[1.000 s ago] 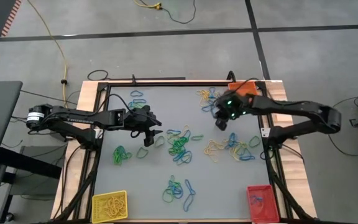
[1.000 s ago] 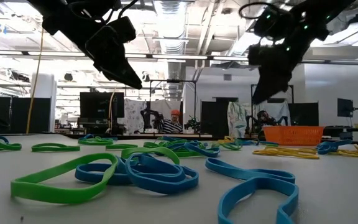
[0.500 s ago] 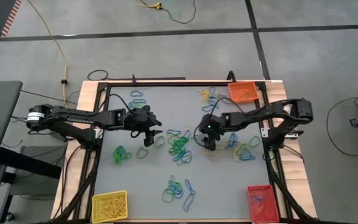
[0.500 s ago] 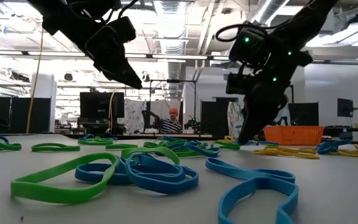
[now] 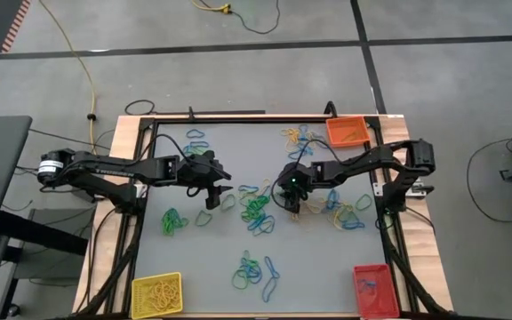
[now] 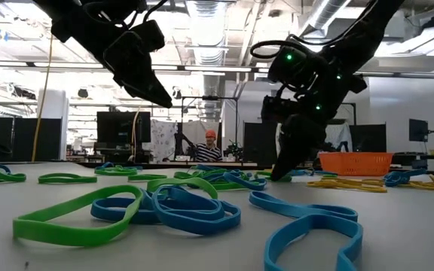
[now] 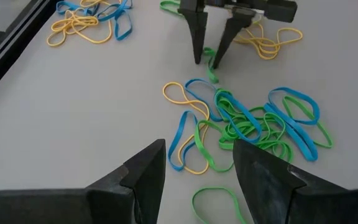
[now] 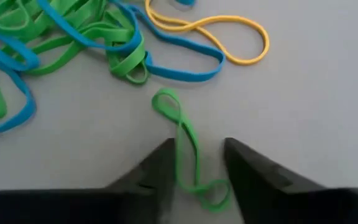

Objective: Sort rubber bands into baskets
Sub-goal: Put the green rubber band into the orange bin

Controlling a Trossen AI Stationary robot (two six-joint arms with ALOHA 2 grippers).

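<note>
Many rubber bands [image 5: 256, 206] in green, blue and yellow lie loose on the grey table. My right gripper [image 8: 197, 149] stands open at the table's middle, pointing steeply down. Its fingertips are low at the table top, one on either side of a thin twisted green band [image 8: 185, 140] that lies flat. The left wrist view shows the same green band [image 7: 211, 70]. My left gripper [image 5: 210, 197] hangs open above the table's left half, holding nothing. The yellow basket [image 5: 156, 293] sits near left, the red basket [image 5: 370, 289] near right and the orange basket [image 5: 347, 131] far right. My right gripper straddles the near end of the green band [image 8: 197, 183], coming from above on a slant, with its fingers along the band. A gap shows between the fingers. Whether a finger [image 8: 160, 162] touches the band, I cannot tell. The band lies flat on the table.
A tangle of green and blue bands [image 7: 260, 121] lies just beside the right gripper, with a yellow loop [image 8: 229, 31] beyond it. More bands lie near the orange basket [image 6: 355, 162] and at the near middle [image 5: 254, 271]. A raised frame [image 5: 140, 196] edges the table.
My right gripper has swung from beside the orange basket toward the table's left and near side. It has come down from well above the table until its fingertips stand at the table top over the green band. The bands have not moved.
</note>
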